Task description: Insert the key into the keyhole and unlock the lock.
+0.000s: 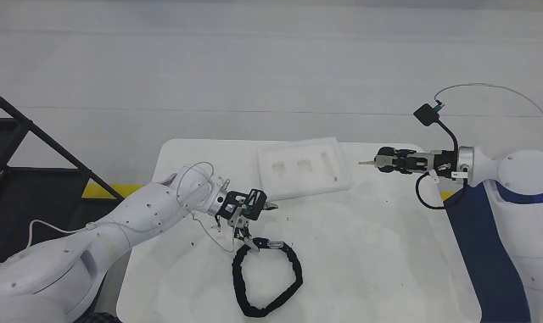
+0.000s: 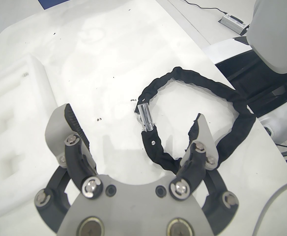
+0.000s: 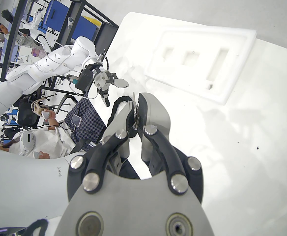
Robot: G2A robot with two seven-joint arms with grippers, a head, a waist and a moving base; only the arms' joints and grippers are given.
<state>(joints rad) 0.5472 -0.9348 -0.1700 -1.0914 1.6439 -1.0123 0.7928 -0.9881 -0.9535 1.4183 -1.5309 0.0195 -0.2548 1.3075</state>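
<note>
A white table (image 1: 373, 255) stands on a pale grey floor, with a white foam tray (image 1: 303, 165) lying at its far edge. The tray has three shallow cut-outs in a row.

The right gripper (image 1: 379, 163) hangs just beside the tray's short edge, clenched on a small metal key (image 1: 366, 164). In the right wrist view the key (image 3: 134, 99) sits pinched between the two pads, with its blade sticking out past the fingertips. Its long axis lies about level, and the tip points at the tray.

The left gripper (image 1: 256, 219) hovers on the robot's side of the tray, its fingers spread wide and grasping nothing. Just beyond it lies the lock (image 1: 296, 270), a chain in a black cloth sleeve curled into a loop flat on the table. In the left wrist view its chrome cylinder (image 2: 146, 117) lies on its side between the open fingertips and below them. The cylinder runs in line with the chain end it caps. The keyhole cannot be made out.
</note>
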